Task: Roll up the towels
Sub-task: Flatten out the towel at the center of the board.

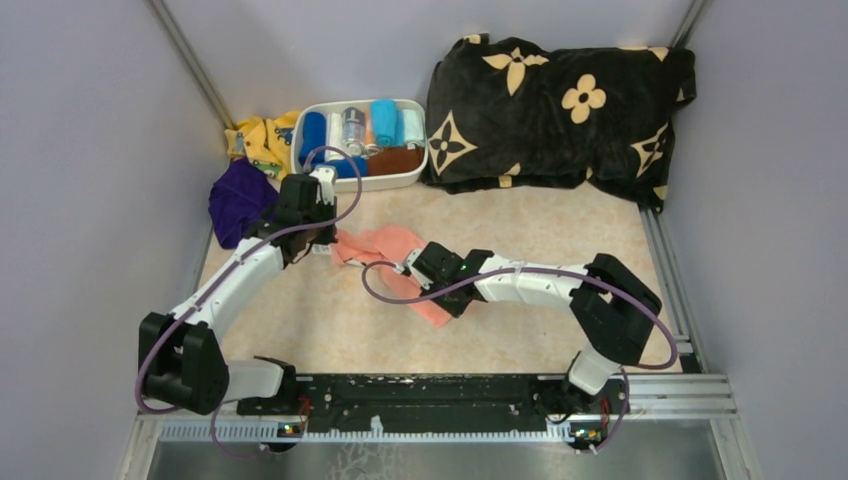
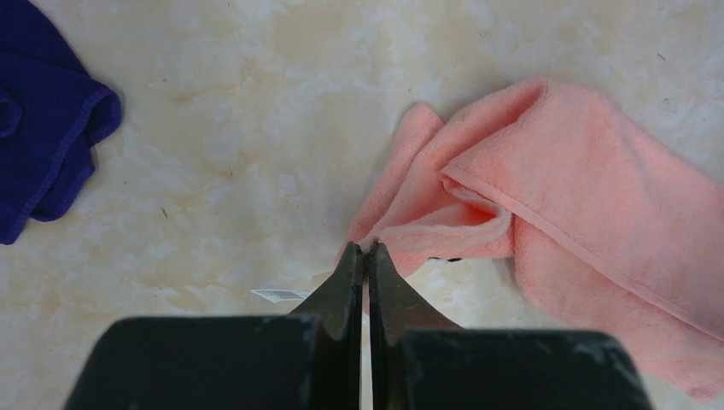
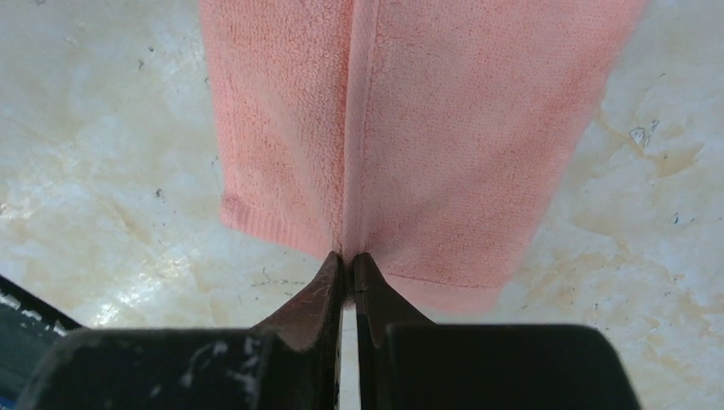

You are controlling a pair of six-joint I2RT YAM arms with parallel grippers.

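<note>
Right gripper (image 3: 348,256) nips hem of folded pink towel (image 3: 427,128).

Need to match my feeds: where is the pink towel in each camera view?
Top external: pink towel lies mid-table, running diagonally between the two wrists.
Left wrist: right half of the picture, with a folded corner at the shut left gripper.
Right wrist: top centre, with its hem running down to the shut right gripper.
Shared landmark: beige marbled tabletop under the towel in all three views.
</note>
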